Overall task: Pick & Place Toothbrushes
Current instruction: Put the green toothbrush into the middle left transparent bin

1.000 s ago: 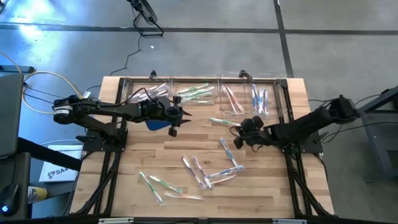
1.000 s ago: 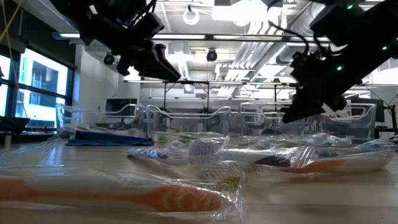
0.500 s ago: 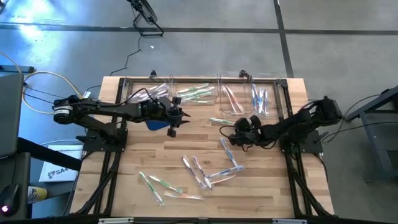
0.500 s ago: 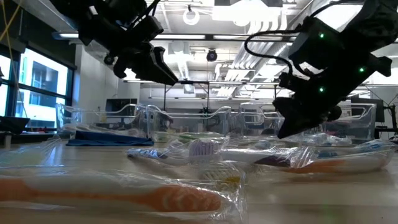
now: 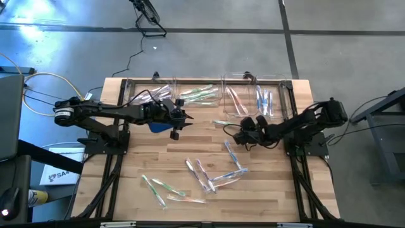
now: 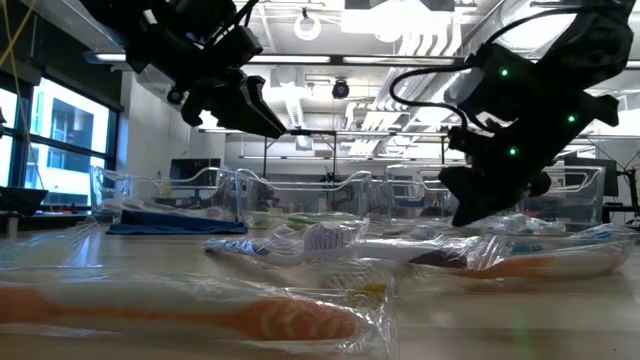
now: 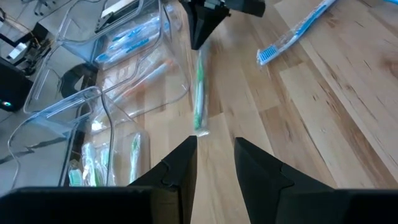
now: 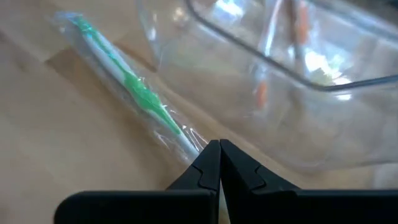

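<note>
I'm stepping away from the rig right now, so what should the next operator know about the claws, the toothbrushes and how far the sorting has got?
Right claw: shut, empty, its tip at the end of a wrapped green toothbrush lying on the table beside the clear bins.
Left claw: partly open, holding nothing, hovering over the table near the blue cloth.
Done: several toothbrushes already lie in the bins along the far edge.
Left: the green one, a blue toothbrush mid-table, and the scattered toothbrushes toward the near edge remain on the table.
</note>
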Robot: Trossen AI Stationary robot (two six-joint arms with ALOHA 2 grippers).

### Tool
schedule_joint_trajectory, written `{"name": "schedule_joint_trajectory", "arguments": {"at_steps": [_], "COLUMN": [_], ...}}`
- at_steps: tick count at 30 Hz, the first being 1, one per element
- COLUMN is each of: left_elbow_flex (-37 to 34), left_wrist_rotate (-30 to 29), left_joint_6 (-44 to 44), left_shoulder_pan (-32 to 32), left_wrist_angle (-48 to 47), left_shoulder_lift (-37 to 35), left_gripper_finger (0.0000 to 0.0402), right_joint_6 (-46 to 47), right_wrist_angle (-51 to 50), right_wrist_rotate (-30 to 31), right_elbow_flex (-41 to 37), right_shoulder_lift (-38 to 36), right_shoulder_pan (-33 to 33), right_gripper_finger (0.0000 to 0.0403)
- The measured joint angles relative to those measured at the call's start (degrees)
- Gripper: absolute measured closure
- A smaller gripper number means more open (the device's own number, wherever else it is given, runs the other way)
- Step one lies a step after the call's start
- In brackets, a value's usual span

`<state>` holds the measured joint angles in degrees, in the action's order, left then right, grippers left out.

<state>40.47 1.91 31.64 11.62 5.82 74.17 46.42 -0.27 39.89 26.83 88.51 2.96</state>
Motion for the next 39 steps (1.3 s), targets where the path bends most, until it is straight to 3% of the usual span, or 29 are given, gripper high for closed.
{"name": "schedule_joint_trajectory", "arguments": {"at_steps": [6, 9, 12, 18, 27, 31, 39], "left_elbow_flex": [-0.02, -0.02, -0.02, -0.02, -0.04, -0.04, -0.04], "left_wrist_rotate": [-0.02, -0.03, -0.11, -0.2, -0.16, -0.13, 0.09], "left_joint_6": [0.0, 0.0, 0.0, 0.0, 0.0, -0.02, -0.42], "left_shoulder_pan": [0.0, 0.0, 0.0, 0.0, 0.0, -0.02, -0.04], "left_wrist_angle": [-0.08, -0.19, -0.13, -0.16, -1.56, -1.79, -1.92], "left_shoulder_lift": [0.0, 0.0, 0.0, 0.0, 0.0, 0.0, 0.0], "left_gripper_finger": [0.0298, 0.0298, 0.0298, 0.0298, 0.0298, 0.0298, 0.0298], "right_joint_6": [-0.03, -0.06, -0.13, -5.02, -21.01, -21.01, -20.97], "right_wrist_angle": [1.96, 2.07, 1.96, 2.31, 1.83, -2.07, -6.83], "right_wrist_rotate": [-11.58, -14.4, -14.57, -8.96, -25.27, -25.02, -22.47], "right_elbow_flex": [-0.02, -0.04, -0.04, -0.04, -0.04, -0.06, -0.1], "right_shoulder_lift": [-1.42, -3.09, -5.57, -11.53, -15.47, -14.86, -14.45], "right_shoulder_pan": [0.7, 2.05, 3.1, 3.85, 3.31, 3.28, 2.77], "right_gripper_finger": [0.0401, 0.0401, 0.0401, 0.0401, 0.0398, 0.0369, 0.0252]}}
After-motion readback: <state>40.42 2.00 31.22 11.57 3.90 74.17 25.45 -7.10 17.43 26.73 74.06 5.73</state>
